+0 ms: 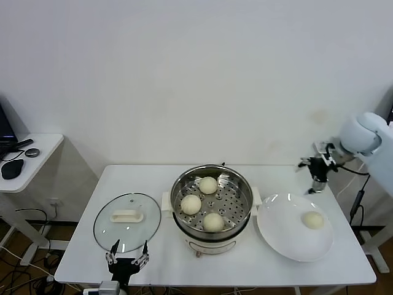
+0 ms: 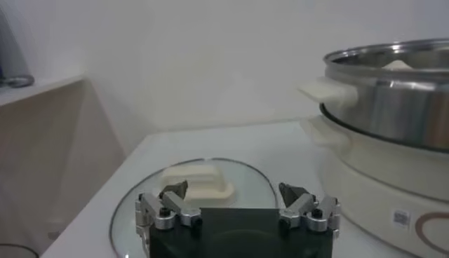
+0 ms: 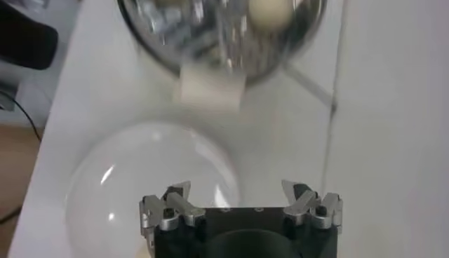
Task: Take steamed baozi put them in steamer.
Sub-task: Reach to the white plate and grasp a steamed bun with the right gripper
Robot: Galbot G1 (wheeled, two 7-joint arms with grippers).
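The left gripper waits at the table's near edge, jaws apart and empty, just before the glass lid, which lies aside so the steamer stays open. Three buns sit inside; the fourth bun remains on the plate. Beyond the plate, the right gripper hangs open and empty.

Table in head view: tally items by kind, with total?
Buns: 4; three in the steamer, one on the plate
Steamer: 1
Plate: 1
Glass lid: 1
Total: 7
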